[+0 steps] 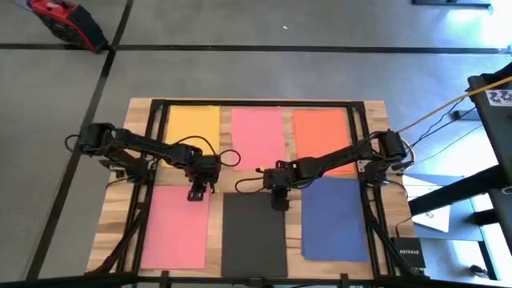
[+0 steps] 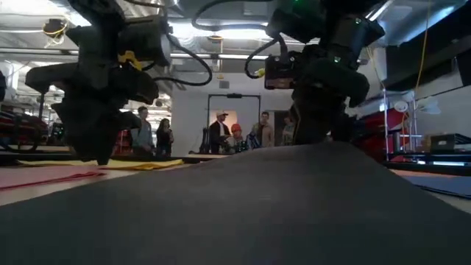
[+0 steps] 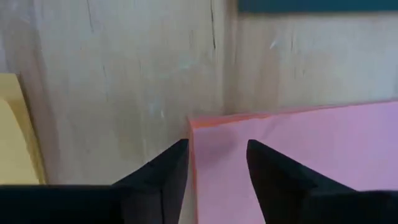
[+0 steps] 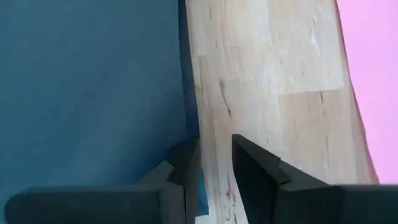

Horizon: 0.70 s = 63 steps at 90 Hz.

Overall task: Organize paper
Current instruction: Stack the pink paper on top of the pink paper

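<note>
Six sheets of paper lie flat on the wooden table. Along the far side are a yellow sheet (image 1: 192,128), a pink one (image 1: 258,136) and an orange one (image 1: 320,132). Along the near side are a second pink sheet (image 1: 174,228), a black one (image 1: 254,236) and a dark blue one (image 1: 334,220). My left gripper (image 1: 197,193) is open and low over the near pink sheet's far right corner (image 3: 193,121), one finger on each side of its far edge. My right gripper (image 1: 279,202) is open at the black sheet's far right corner. In the low view the black sheet (image 2: 257,213) rises toward it. My left gripper points down astride the near pink sheet's far edge (image 3: 194,162), just short of the right corner; I cannot tell whether a finger touches the paper. My right gripper points down with one finger (image 4: 183,165) over the black sheet's far edge (image 4: 186,93) and the other over bare wood; I cannot tell whether it touches.
A black metal frame (image 1: 256,104) runs around the tabletop, and cables trail beside both arms. Bare wood (image 4: 267,74) shows between the two rows of sheets. People (image 2: 221,132) stand in the room beyond the table's far edge.
</note>
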Motion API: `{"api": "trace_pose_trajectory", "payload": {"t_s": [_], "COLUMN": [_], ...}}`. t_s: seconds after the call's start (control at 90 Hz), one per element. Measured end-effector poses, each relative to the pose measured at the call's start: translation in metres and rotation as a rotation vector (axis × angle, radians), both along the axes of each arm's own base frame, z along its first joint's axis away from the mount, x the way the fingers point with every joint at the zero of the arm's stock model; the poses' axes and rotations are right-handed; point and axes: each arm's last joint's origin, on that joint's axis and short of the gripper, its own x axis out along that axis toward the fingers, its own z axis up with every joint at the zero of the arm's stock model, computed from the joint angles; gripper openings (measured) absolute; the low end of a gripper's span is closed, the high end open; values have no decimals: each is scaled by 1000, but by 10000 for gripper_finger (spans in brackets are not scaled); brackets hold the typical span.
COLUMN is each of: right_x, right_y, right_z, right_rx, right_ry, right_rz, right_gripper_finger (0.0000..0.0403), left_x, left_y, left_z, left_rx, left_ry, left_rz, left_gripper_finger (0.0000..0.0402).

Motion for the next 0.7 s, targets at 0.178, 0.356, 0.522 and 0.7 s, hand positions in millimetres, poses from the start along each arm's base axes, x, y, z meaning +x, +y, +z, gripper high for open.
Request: {"api": "trace_pose_trajectory", "payload": {"t_s": [0.178,0.356,0.522,0.7], "right_x": [0,-1,-1,-1], "right_y": [0,0,0,0], "right_z": [0,0,0,0], "right_rx": [-1,-3,-4,-4], "right_ry": [1,6,10,11], "right_rz": [0,3,4,4], "right_gripper_finger": [79,79,79,79], "left_x": [0,0,0,0], "left_y": [0,0,0,0], "left_z": [0,0,0,0], "left_rx": [20,10,8,11], "left_ry": [1,4,3,-1], "left_rz": [-18,-4,-6,-20], "left_gripper_finger": [147,147,147,146]}}
